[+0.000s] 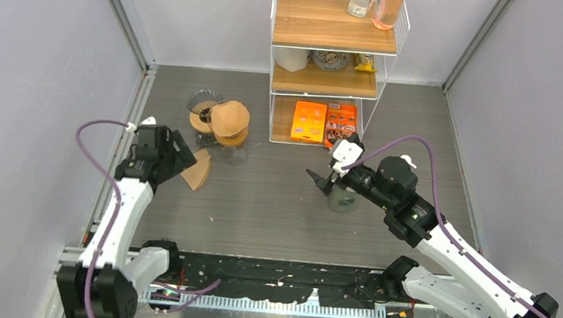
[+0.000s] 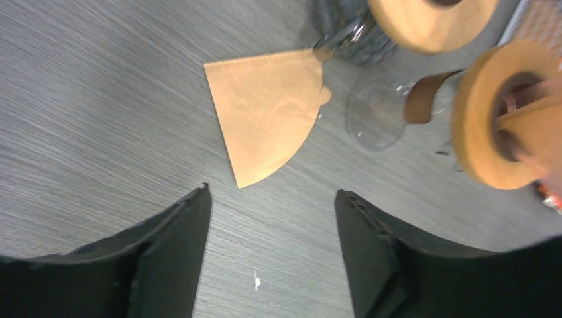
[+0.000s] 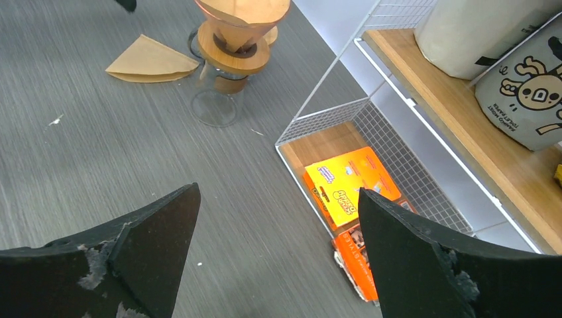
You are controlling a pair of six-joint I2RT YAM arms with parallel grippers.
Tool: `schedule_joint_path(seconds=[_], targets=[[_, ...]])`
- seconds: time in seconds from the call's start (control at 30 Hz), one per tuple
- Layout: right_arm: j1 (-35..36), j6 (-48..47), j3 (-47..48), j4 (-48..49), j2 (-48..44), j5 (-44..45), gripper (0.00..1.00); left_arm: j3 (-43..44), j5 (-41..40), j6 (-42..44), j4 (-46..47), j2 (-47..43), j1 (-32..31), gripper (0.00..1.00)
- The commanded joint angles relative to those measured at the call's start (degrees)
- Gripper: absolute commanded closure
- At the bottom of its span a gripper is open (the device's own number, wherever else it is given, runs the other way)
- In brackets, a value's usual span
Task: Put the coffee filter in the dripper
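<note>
A flat brown coffee filter [image 2: 268, 109] lies on the grey table, also seen in the top view as the filter [image 1: 199, 171] and in the right wrist view as the filter [image 3: 151, 59]. My left gripper [image 2: 273, 193] hovers just short of its pointed tip, open and empty; from above, the left gripper [image 1: 184, 160] is at the filter's left. The dripper [image 1: 229, 120] with a wooden collar sits on a glass carafe [image 3: 213, 99] behind it, with a brown filter cone [image 3: 242, 12] inside. My right gripper [image 3: 278, 195] stands open and empty over a clear container, mid-right [image 1: 321, 179].
A second wooden-collared glass piece [image 1: 205, 105] stands just left of the dripper. A white wire shelf [image 1: 331, 63] stands at the back, with orange boxes [image 3: 348, 182] on its bottom level and cups and bottles above. Grey walls close in both sides.
</note>
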Motion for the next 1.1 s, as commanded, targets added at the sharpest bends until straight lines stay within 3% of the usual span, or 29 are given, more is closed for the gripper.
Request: schedule_joint_path(seconds=[0.0,0.1,0.43,0.8,1.07], targets=[[0.38,-1.98,0.52,3.74,0.73,2.21,0.05,2.36,2.90,2.23,0.73,9.72,-0.26,0.13],[0.39,-1.93,0.53,3.50,1.15,2.93,0.04,3.63,1.84,-0.06,3.07,16.82,0.38,0.05],[0.40,-3.32,-0.33,3.66,0.25,5.86,0.04,2.98,9.35,-7.36,11.94,29.31,4.97,0.09],[0.36,-3.55,-0.18,4.05,-0.22,8.28,0.05,7.74,5.15,-6.50,7.01,37.82,4.82,0.23],[0.38,-3.14,-0.39,4.09,-0.68,8.96,0.05,9.18,5.16,-5.83,7.64,38.46,3.02,0.34]])
